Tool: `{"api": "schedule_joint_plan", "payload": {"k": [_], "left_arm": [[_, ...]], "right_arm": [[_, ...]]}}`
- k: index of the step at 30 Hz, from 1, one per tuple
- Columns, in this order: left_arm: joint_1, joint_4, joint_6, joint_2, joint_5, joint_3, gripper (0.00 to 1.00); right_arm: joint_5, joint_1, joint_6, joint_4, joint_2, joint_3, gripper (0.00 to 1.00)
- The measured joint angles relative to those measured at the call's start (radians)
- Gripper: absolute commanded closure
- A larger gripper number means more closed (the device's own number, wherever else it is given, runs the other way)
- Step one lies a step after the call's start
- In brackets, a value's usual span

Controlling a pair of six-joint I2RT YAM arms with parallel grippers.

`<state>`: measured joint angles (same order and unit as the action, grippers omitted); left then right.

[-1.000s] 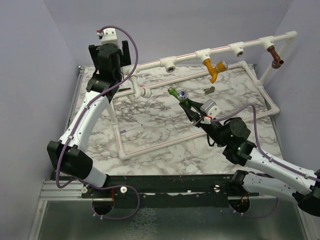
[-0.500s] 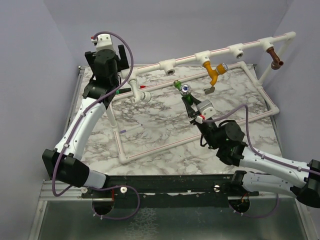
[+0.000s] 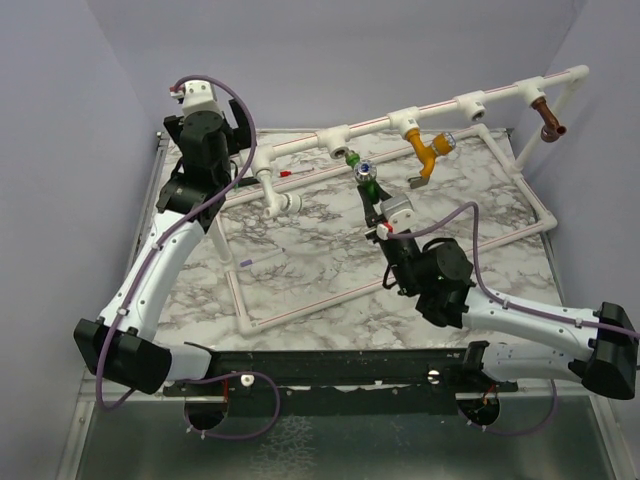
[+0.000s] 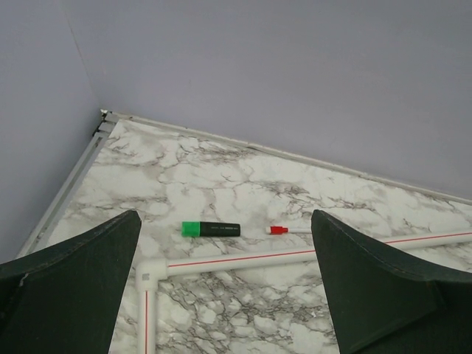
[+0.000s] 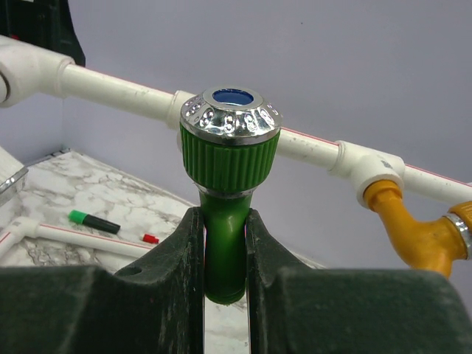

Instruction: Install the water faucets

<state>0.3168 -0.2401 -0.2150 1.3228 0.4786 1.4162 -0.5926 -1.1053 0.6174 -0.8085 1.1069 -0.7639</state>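
Where the right jaws grip, the green faucet is partly hidden.

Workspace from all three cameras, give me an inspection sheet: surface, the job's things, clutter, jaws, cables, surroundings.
Surface: marble table, with a white pipe frame lying on it.
Job's things: green faucet held up close to the raised pipe, not seen joined to it; orange faucet and brown faucet hang from the pipe's fittings.
Clutter: green-capped marker and a small red-tipped piece near the back edge.
Grippers: left gripper has its jaws wide open and empty; right gripper has its jaws shut on the green faucet's stem.
Cables: purple cables loop along both arms.
Surroundings: plain lavender walls.
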Motion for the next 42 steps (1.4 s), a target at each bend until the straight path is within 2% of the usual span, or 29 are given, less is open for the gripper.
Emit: {"api": "schedule_joint_plan", "payload": {"k": [17,42], "left_arm": [[0.003,0.012,-0.045,-0.043,-0.026,-0.047,0.01],[0.004,0.006,-0.066,-0.045,-0.032,-0.047,0.01]], "right_arm": [[-0.057,-0.023,-0.074,0.056,0.061,-0.066,0.99],[-0.138,-0.073,-0.023,-0.071,0.136,-0.066,0.99]]}}
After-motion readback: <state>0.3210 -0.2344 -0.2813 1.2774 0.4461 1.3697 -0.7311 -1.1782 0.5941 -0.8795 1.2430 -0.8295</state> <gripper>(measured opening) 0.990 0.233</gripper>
